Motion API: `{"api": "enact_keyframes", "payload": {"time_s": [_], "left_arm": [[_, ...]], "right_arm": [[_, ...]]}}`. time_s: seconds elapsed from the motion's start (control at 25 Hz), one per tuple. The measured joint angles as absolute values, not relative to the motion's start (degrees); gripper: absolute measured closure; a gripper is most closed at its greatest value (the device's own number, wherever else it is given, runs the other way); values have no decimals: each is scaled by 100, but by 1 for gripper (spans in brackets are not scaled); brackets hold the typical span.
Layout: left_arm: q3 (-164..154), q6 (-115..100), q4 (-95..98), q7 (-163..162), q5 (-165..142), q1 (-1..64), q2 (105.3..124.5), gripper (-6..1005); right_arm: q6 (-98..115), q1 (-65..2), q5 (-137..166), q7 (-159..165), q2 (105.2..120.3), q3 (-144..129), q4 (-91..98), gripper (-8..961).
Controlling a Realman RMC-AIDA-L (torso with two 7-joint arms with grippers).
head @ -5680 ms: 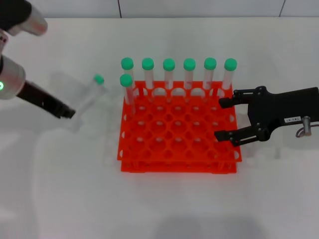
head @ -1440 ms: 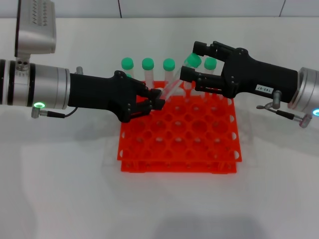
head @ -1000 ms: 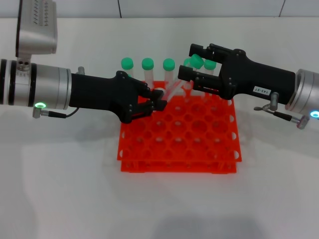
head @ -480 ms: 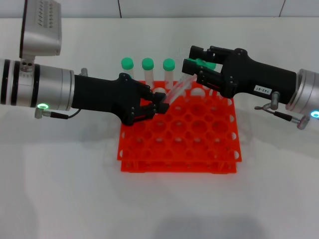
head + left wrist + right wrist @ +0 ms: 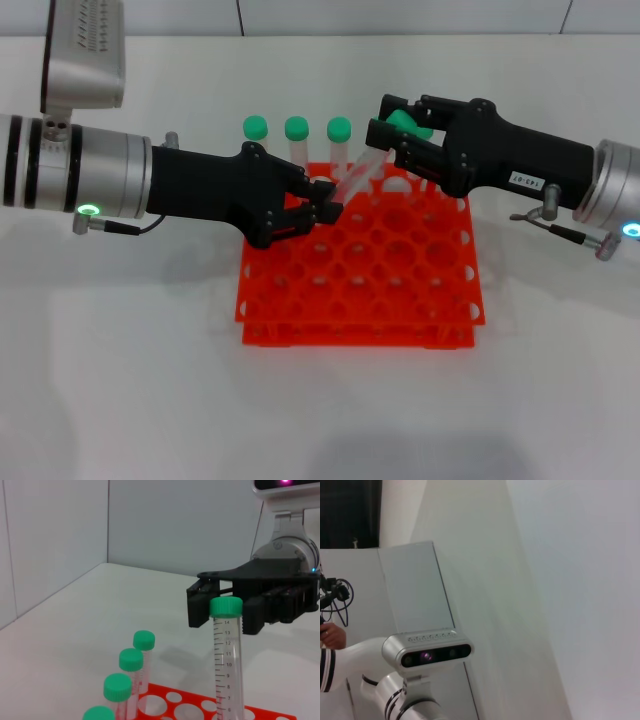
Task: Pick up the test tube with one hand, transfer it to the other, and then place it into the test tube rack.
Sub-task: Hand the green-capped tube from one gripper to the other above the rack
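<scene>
Left gripper (image 5: 322, 205) pinches tube (image 5: 355, 179) base, right gripper (image 5: 385, 133) clamped at cap; light, slick, rigid plastic.

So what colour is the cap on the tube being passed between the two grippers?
Green. The cap on the test tube shows best in the left wrist view.

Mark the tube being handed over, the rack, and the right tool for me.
tube (image 5: 227, 670): left wrist view, on its clear graduated body.
rack (image 5: 360, 290): head view, on the orange top grid.
right tool (image 5: 385, 122): head view, between the fingertips at the green cap.
</scene>
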State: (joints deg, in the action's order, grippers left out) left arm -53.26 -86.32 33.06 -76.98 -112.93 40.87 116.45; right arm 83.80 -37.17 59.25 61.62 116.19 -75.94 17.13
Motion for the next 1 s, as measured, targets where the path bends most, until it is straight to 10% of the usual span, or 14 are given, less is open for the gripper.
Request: {"api": "enact_keyframes", "payload": {"time_s": [1.0], "left_arm": [[-5311, -8611, 3411, -7911, -11295, 4095, 11649, 776]], "right_arm": [[8388, -3724, 5891, 6117, 11619, -7591, 1727, 694]]}}
